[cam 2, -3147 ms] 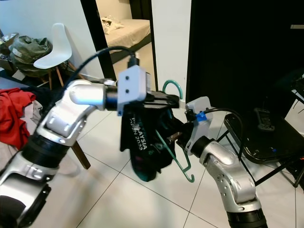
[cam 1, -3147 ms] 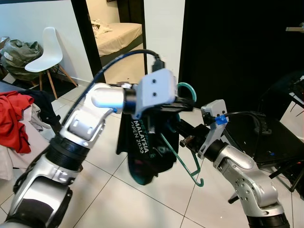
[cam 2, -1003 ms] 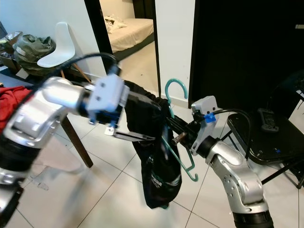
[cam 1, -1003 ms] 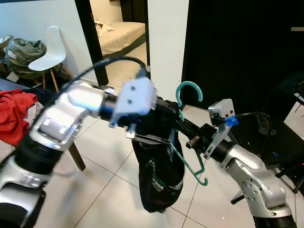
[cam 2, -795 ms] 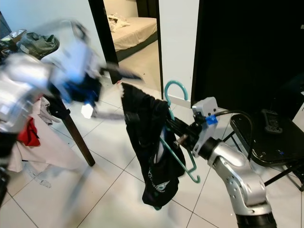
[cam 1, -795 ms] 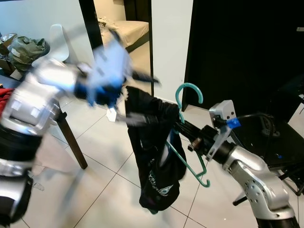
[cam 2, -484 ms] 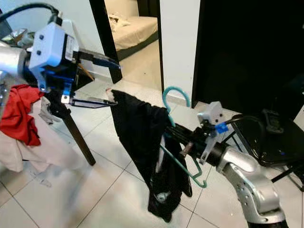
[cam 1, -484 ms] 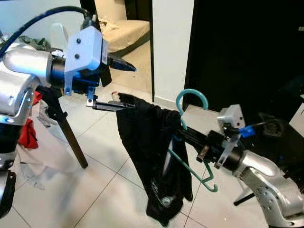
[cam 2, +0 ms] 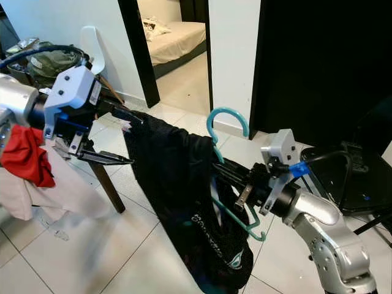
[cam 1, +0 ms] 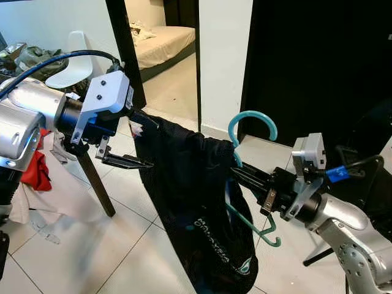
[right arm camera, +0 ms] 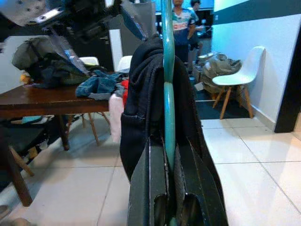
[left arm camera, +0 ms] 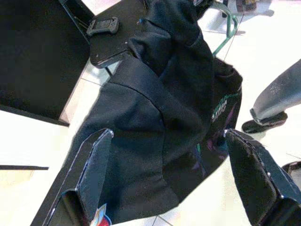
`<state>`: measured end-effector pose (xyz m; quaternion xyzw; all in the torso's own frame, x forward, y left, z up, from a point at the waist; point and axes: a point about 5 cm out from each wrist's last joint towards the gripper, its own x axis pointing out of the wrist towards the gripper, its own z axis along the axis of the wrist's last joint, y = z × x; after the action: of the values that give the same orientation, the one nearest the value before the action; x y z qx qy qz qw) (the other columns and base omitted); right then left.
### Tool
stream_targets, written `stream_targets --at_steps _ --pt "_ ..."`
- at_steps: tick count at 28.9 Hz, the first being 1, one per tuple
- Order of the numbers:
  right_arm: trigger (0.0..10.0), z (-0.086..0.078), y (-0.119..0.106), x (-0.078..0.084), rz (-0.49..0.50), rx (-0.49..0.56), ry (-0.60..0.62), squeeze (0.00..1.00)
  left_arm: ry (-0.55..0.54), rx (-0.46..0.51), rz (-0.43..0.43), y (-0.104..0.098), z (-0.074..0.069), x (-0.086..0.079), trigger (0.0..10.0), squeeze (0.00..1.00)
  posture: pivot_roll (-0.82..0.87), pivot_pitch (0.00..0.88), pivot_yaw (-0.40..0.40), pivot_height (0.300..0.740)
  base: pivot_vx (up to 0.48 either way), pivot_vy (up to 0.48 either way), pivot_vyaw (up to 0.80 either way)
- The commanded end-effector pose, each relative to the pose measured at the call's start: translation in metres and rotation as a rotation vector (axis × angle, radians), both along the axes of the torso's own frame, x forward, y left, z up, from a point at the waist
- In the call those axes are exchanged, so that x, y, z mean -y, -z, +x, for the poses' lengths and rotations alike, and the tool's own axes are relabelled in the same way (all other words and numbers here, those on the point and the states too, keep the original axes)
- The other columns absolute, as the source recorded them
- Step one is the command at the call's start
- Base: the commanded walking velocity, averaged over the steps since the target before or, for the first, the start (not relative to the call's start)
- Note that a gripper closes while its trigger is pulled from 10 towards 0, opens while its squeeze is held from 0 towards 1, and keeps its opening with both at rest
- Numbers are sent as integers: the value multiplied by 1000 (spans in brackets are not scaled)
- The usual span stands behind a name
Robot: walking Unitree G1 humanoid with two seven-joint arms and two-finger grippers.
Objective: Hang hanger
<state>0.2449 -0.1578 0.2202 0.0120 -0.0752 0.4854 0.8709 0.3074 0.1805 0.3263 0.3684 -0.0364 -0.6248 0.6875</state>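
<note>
Teal hanger [cam 1: 248, 177] held mid-air over tiled floor [cam 1: 128, 245], hook up, clamped in closed right tool [cam 1: 245, 178]. Black shirt [cam 1: 196, 202] draped on it. Left tool [cam 1: 138, 138] spread wide, upper finger at the shirt's edge, probably spreading the fabric.

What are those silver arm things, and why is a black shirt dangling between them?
They are the two arms of a walking robot, and each ends in two long black fingers. Two pictures come from cameras in its head, looking down; the other two come from a camera on each wrist. The right gripper is pinched shut on a green hanger, with the black shirt draped over it. The left gripper is open and reaches to the shirt's top edge. Beneath lies a white tiled floor. A wooden table with piled clothes stands nearby, and a white chair farther off.
</note>
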Motion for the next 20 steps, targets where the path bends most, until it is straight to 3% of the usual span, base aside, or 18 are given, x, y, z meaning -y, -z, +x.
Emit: stream_targets --at_steps 1,15,20 --pt "10000 -8 -7 -7 2 34 -65 0 27 -28 6 5 1 4 10000 0 -81 0 80 740 0 0 0" --pt "10000 -21 -2 -13 -35 3 -171 0 70 -42 16 4 3 6 10000 0 -80 0 79 740 0 0 0" --pt "10000 -26 0 -16 -48 -11 -209 0 103 -29 -44 -4 -1 9 10000 0 -85 0 79 740 0 0 0"
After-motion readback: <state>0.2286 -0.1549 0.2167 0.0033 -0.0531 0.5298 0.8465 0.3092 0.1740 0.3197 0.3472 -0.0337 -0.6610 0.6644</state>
